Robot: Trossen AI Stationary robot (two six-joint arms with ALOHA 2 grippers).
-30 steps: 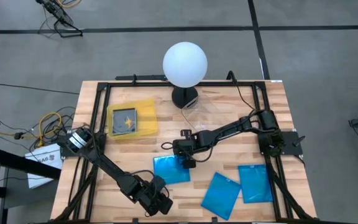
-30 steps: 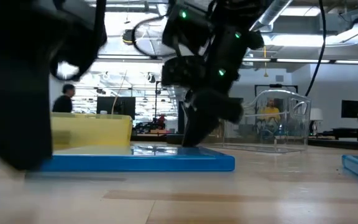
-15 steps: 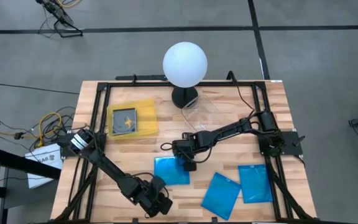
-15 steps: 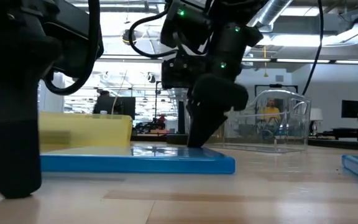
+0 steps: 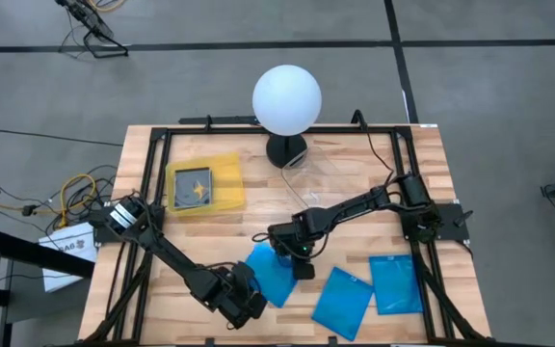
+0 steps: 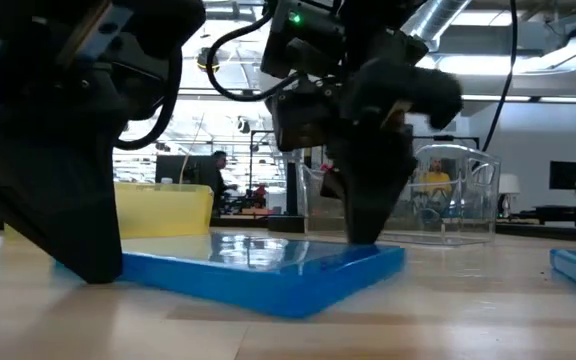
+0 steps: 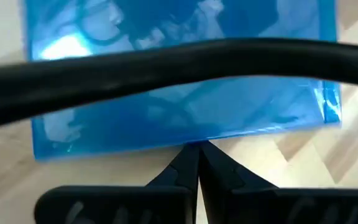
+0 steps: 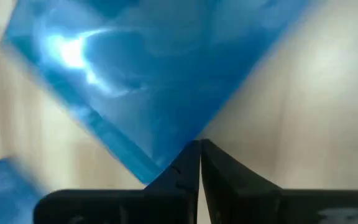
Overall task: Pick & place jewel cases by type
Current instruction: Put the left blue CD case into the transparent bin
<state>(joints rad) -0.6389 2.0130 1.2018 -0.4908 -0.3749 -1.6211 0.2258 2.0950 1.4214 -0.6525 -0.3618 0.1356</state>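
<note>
The blue jewel case [image 5: 269, 272] has been turned askew on the surface [image 5: 143, 280], well in front of the yellow tray [image 5: 203, 185]. It is flanked by the right end effector [image 5: 302, 268] and the left end effector [image 5: 251, 301], each with fingers pressed together at its edge.

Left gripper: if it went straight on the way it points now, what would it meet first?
Most likely the blue jewel case: the left gripper has its shut fingers right at that case's near edge, apparently touching it, with the right gripper at the opposite side.
</note>
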